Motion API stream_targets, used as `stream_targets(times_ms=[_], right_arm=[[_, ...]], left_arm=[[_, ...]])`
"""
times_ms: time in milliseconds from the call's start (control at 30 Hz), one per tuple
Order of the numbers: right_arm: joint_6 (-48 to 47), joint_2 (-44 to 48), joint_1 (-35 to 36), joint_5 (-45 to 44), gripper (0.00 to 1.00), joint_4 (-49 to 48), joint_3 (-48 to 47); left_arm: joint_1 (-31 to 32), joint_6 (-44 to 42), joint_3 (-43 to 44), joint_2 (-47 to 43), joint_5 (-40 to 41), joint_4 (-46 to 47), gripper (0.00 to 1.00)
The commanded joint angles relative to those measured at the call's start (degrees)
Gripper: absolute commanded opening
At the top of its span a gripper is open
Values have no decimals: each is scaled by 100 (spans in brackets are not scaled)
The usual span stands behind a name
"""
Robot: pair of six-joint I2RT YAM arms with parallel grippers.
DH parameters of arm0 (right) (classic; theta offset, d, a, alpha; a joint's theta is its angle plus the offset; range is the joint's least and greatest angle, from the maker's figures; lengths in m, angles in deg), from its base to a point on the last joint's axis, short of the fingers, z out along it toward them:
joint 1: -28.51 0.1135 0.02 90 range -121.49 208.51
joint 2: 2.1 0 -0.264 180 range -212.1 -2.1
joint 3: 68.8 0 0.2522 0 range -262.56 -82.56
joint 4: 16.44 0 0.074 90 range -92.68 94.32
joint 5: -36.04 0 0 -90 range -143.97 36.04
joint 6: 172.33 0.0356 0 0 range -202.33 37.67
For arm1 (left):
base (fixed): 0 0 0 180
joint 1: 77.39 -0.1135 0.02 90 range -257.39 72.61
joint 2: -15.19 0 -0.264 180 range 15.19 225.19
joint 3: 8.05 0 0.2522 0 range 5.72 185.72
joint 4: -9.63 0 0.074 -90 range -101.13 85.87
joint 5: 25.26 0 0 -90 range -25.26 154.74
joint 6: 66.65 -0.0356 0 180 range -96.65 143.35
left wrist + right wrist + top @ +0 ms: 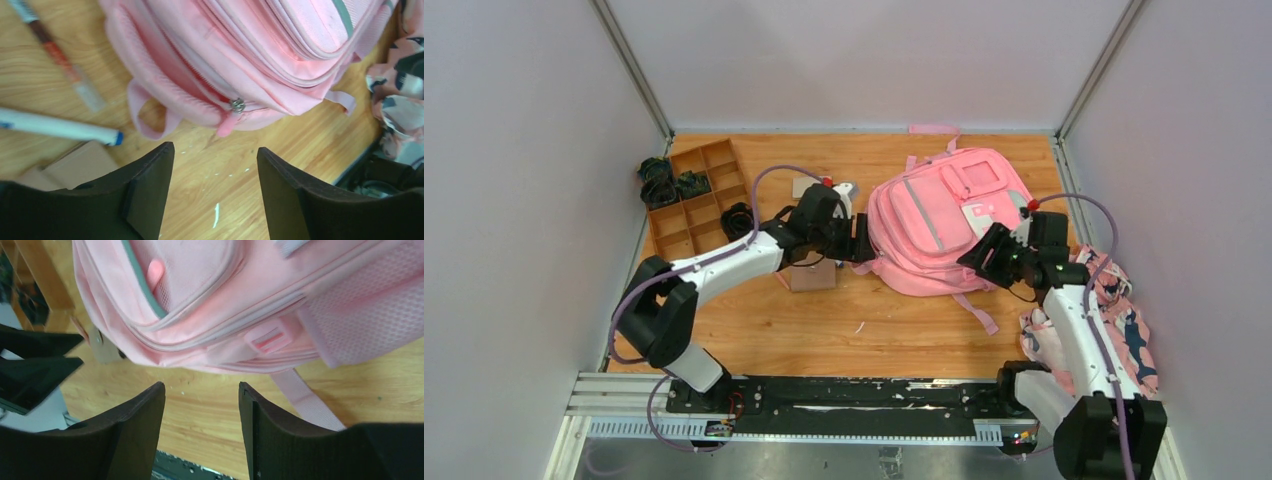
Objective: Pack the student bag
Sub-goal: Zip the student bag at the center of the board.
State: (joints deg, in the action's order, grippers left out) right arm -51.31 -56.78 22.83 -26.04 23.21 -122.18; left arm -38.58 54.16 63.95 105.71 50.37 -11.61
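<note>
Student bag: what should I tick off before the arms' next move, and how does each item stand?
1. Left gripper open, empty: ok.
2. Right gripper open, empty: ok.
3. Student bag flat, between the two grippers: ok.
4. Zipper slider in front of the left jaws, ungripped: ok.
5. Bag unzipped for packing: cannot tell.
6. White marker packed: not ok, lies outside the bag.
</note>
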Motion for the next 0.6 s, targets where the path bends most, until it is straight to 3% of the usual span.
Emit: stream_targets(times_ms=[0, 200, 400, 567], right_arm=[[-324, -31, 1050, -1111, 60, 710, -620], [-187, -468, 1463, -1379, 60, 850, -950], [-112, -455, 1464, -1521, 60, 850, -913], [-96, -413, 1464, -1569, 59, 868, -833]], left_arm=[[63, -1025, 175, -770, 1197, -837, 69], [1315, -2413, -104, -1190, 3294, -447, 69], [2475, -2645, -29, -461, 5230, -17, 69], [2579, -2034, 803, 594, 5804, -622, 64]])
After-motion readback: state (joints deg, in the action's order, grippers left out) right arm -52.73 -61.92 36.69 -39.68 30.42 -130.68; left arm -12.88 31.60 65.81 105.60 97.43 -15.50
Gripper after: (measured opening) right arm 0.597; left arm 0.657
